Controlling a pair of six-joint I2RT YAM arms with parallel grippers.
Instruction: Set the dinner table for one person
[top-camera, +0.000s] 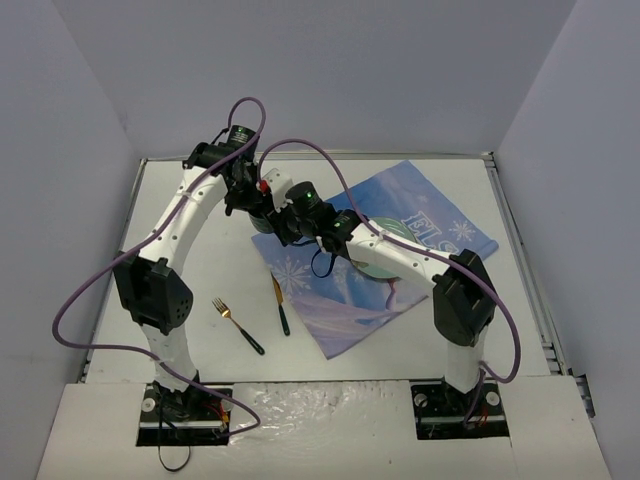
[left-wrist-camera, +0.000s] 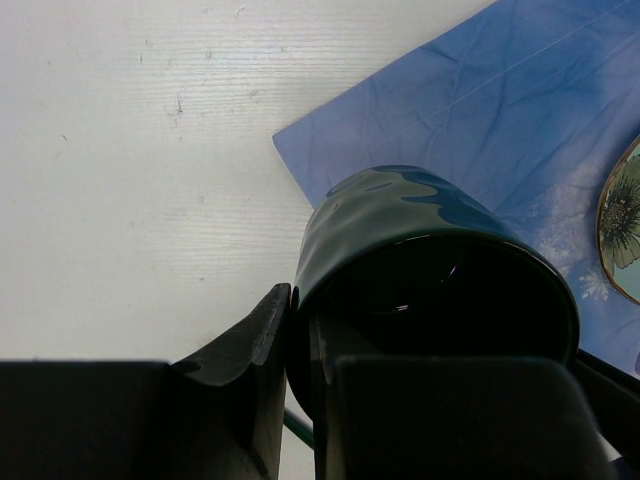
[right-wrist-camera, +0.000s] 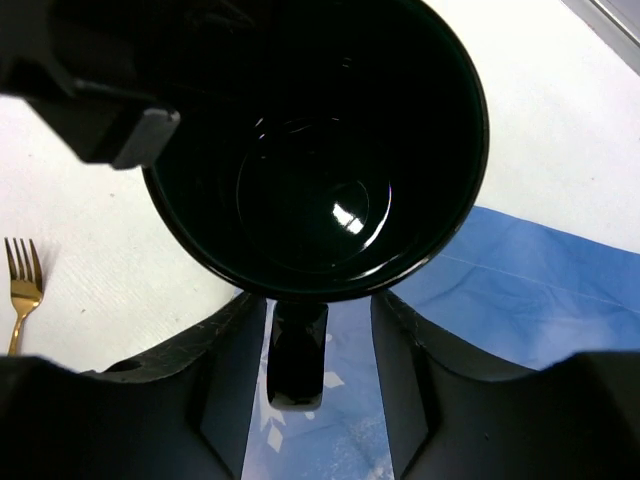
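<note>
While left fingers (left-wrist-camera: 252, 365) pinch the mug (left-wrist-camera: 420, 260), the dinner table (left-wrist-camera: 150, 150) lies beneath.

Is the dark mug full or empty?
Empty: the right wrist view looks straight into the mug and shows its bare glossy bottom.

Matte white table (top-camera: 200, 210), blue cloth (top-camera: 345, 310) printed with white snowflakes and pale lettering, glossy dark green mug (left-wrist-camera: 400, 230), gold fork (top-camera: 238, 326) and gold-bladed knife (top-camera: 281, 307) with dark handles, gold-rimmed plate (left-wrist-camera: 622, 225) with blue-green floral pattern, white arms (top-camera: 185, 215) with black joints
</note>
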